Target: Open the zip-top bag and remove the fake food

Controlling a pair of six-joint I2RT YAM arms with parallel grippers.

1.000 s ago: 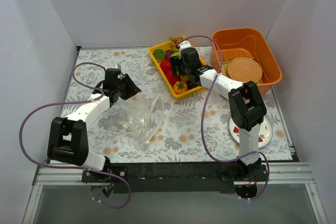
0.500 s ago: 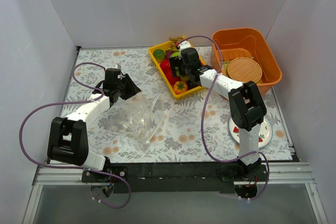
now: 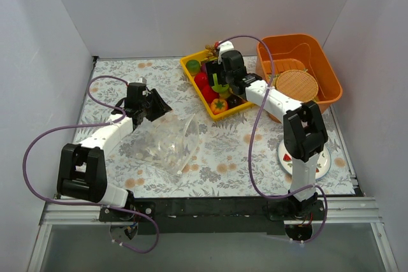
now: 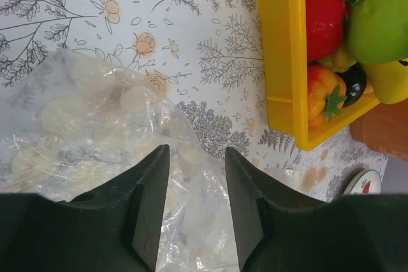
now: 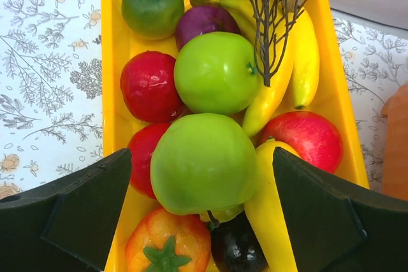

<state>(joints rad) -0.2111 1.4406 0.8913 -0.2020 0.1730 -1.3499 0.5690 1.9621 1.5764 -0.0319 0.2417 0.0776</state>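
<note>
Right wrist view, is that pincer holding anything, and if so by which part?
Nothing is held. The right pincer stands wide open above the yellow tray; the nearer green apple sits between its fingers, with a gap on each side.

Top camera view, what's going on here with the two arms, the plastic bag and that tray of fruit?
The left gripper is at the edge of the zip-top bag on the table, fingers partly apart above the plastic; it pinches nothing. No fruit shows in the bag. The right gripper hangs wide open over a green apple in the yellow tray.
</note>
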